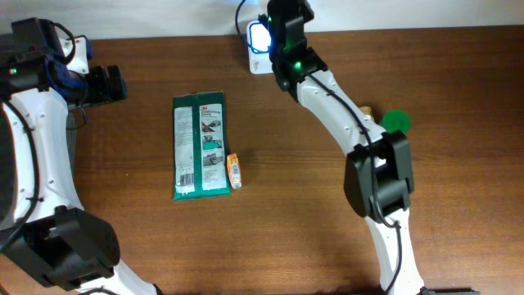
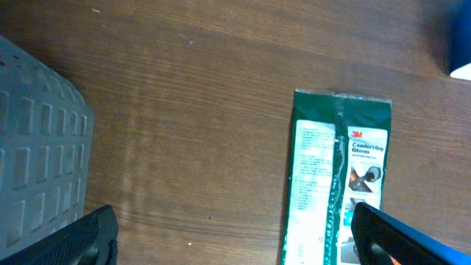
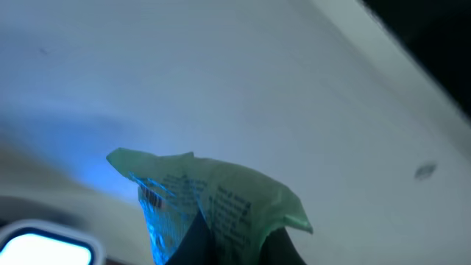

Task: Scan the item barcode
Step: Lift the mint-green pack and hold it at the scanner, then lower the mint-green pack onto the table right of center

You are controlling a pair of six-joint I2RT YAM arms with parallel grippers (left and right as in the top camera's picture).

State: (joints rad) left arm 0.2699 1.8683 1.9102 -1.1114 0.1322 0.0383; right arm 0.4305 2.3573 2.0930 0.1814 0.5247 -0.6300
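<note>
My right gripper [image 3: 235, 246] is shut on a pale green crinkled packet [image 3: 221, 199]. The packet's barcode [image 3: 151, 197] faces left and is lit blue. The white scanner [image 1: 259, 41] with its glowing blue window stands at the table's back edge. In the right wrist view the scanner's light [image 3: 44, 246] shows at the lower left, close to the packet. From overhead the right gripper [image 1: 282, 15] reaches just over the scanner, and the packet is hidden there. My left gripper [image 1: 110, 82] stands open at the far left, holding nothing.
A green 3M gloves pack [image 1: 201, 146] lies flat at the middle left, to the right of the open left gripper [image 2: 235, 235]. A small orange packet [image 1: 234, 170] lies beside it. A green round object [image 1: 396, 121] sits at the right. A grey basket [image 2: 37, 162] is at the left.
</note>
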